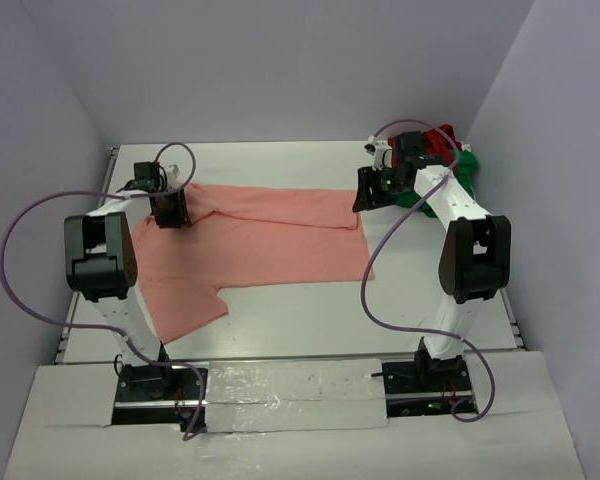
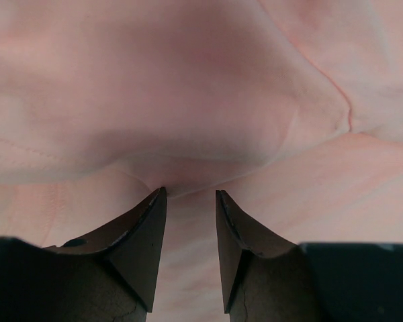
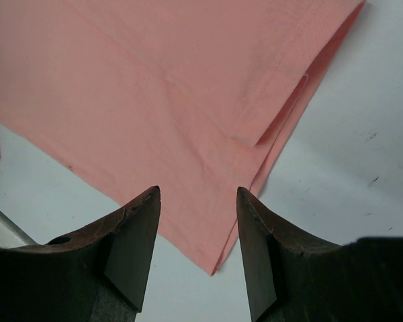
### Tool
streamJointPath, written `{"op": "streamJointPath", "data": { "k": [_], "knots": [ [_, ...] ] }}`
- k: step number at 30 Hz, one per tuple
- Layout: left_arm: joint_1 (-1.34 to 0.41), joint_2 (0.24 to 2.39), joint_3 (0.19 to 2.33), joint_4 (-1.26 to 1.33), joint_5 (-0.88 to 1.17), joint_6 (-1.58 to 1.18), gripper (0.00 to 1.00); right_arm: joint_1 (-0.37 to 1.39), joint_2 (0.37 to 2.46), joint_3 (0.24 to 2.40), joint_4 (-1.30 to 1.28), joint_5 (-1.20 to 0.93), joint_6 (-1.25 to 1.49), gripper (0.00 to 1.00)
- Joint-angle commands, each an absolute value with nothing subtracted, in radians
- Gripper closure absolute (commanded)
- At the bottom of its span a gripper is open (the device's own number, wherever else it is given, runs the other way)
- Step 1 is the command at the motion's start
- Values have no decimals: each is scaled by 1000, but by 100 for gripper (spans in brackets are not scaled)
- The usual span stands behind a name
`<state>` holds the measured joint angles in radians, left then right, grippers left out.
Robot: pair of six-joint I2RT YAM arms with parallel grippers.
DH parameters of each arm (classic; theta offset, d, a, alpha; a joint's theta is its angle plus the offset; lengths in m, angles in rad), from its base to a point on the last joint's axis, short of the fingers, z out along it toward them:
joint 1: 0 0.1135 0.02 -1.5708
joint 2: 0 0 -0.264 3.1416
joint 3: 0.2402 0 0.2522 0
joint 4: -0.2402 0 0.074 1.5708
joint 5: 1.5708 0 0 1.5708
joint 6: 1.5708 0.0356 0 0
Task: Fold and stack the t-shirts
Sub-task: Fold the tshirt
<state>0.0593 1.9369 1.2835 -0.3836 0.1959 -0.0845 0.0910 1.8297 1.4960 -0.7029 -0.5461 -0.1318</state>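
Both claws, left [image 2: 191, 194] and right [image 3: 198, 191], gape narrowly over the pink shirt [image 1: 270, 235]; pinching matching corners should keep the fold square.

From my station I see a plain salmon-pink cloth t-shirt [image 1: 270, 235], unpatterned, with stitching of the same pink along its hem. It lies on a white table top [image 1: 310, 320] flecked with a few small dark marks. In the far right corner I make out a dark red cloth bundle [image 1: 442, 140] and a bright green one [image 1: 467, 165]. My arms are white and black, their fingers [image 3: 131, 248] black, their cables [image 1: 20, 270] purple. The walls are pale lilac.
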Motion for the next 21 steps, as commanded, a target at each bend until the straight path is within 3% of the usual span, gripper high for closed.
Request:
{"op": "streamJointPath", "data": {
  "k": [1, 21],
  "knots": [
    [48, 1847, 1253, -273, 120, -83, 56, 84, 1799, 1500, -709, -569, -149, 43],
    [11, 1894, 1269, -255, 31, -86, 56, 81, 1790, 1519, -722, -564, -163, 43]
  ]
}}
